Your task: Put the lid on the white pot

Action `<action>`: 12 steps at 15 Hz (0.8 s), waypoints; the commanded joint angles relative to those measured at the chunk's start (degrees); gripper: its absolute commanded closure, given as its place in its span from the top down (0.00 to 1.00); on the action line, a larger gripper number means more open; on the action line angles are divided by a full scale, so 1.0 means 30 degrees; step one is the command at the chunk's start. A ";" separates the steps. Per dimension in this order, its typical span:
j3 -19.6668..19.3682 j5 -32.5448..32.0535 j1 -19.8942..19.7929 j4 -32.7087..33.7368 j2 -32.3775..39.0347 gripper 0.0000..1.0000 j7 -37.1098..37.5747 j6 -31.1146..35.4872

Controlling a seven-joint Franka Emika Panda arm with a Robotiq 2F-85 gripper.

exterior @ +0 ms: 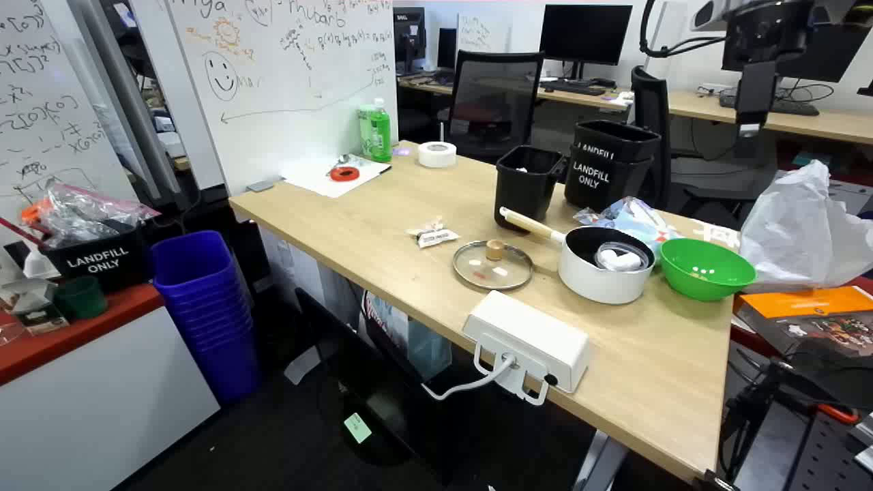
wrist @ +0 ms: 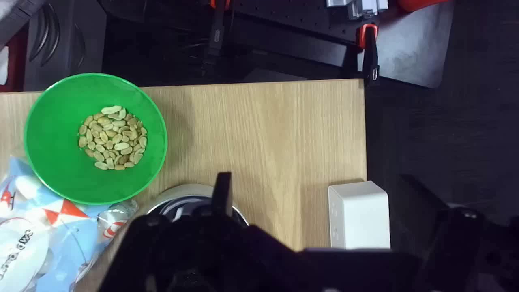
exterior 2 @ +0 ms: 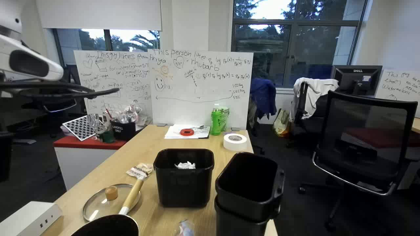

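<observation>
The glass lid (exterior: 481, 271) with a metal rim and wooden knob lies flat on the wooden table, knob up. It also shows in an exterior view (exterior 2: 98, 206), partly behind the pot's handle. The white pot (exterior: 603, 286) stands beside it, with a dark inside and a wooden handle. A clear round container with something white sits in the pot. The pot's rim shows in the wrist view (wrist: 190, 189), mostly hidden by the gripper. My gripper (wrist: 316, 178) is open and empty, its fingers wide apart. In an exterior view the gripper (exterior: 749, 126) hangs high above the table.
A green bowl (exterior: 706, 269) with peanuts stands right beside the pot. A white power box (exterior: 528, 334) sits on the table edge near the lid. Black bins (exterior: 528, 187), a plastic packet (exterior: 634, 221) and a small wrapper (exterior: 434, 234) are around them.
</observation>
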 commanded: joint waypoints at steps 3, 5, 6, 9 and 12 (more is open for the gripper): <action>0.0479 0.0121 -0.0514 0.0039 0.0046 1.00 -0.0117 -0.0053; 0.0479 0.0121 -0.0514 0.0039 0.0046 1.00 -0.0117 -0.0053; 0.0479 0.0121 -0.0514 0.0039 0.0046 1.00 -0.0117 -0.0053; 0.0625 0.0317 -0.0422 0.0261 0.0218 1.00 0.0109 -0.0192; 0.1250 0.0704 -0.0169 0.0632 0.0466 1.00 0.0837 -0.0069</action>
